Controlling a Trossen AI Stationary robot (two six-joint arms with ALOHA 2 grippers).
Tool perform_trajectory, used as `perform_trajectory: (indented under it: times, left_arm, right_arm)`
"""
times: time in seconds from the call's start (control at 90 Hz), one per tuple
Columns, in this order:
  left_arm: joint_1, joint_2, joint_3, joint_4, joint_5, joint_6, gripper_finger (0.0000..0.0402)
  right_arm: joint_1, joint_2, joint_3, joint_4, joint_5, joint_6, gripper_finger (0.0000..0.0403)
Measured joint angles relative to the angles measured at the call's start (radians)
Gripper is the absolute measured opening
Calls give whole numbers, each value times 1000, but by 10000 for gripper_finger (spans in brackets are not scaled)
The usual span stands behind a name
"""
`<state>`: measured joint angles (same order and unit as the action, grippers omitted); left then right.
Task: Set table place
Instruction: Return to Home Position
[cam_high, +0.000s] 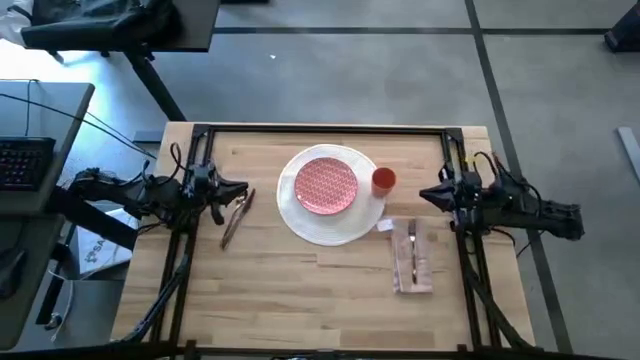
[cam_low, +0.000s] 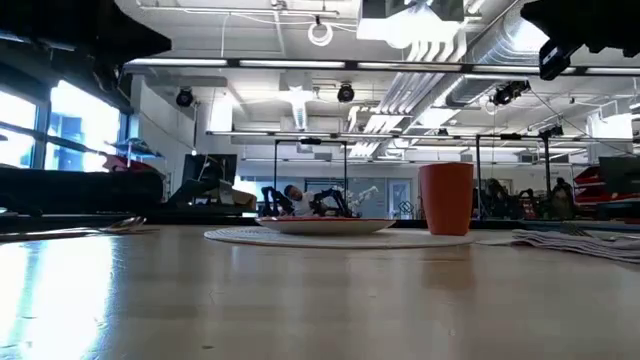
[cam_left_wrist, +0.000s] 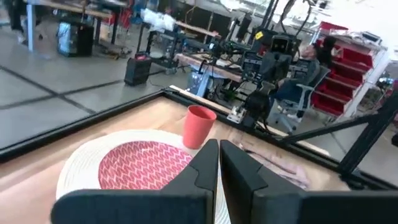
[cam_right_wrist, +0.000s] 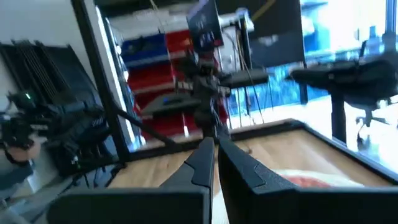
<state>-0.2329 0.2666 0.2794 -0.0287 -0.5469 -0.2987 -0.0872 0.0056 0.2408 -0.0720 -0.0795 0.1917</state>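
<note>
Bright daylight from windows (cam_low: 75, 120), pale glare across the table (cam_low: 300, 300), soft shadows

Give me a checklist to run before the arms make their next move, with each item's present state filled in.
1. Jaws of the left gripper shut and empty: ok.
2. Jaws of the right gripper shut and empty: ok.
3. The small orange cup upright beside the large white round plate: ok.
4. The smaller red-patterned plate resting on the white plate: ok.
5. The copper-coloured fork lying on the pale pink cloth napkin: ok.
6. All cutlery at the napkin: not ok; the loose copper-coloured cutlery lies left of the white plate, close to the left gripper.
</note>
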Motion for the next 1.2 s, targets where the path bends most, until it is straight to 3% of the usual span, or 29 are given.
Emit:
perform_trajectory:
  times: [0.289, 0.567, 0.778, 1.044, 1.2]
  left_arm:
    - [-6, -3, -117, 214, 99, 119, 0]
    - [-6, -25, -267, 368, 158, 128, 0]
    - [15, -60, -268, 316, 290, 175, 0]
    - [186, -188, -267, 135, 383, 242, 0]
    - [227, -244, -267, 53, 430, 259, 0]
  right_arm:
    - [0, -4, -108, 53, -22, -8, 0]
    - [0, -2, -208, 140, -23, 30, 0]
    - [-6, -1, -232, 118, 6, 54, 0]
    - [-38, -1, -232, 92, 61, 35, 0]
    - [-45, -1, -231, 81, 73, -24, 0]
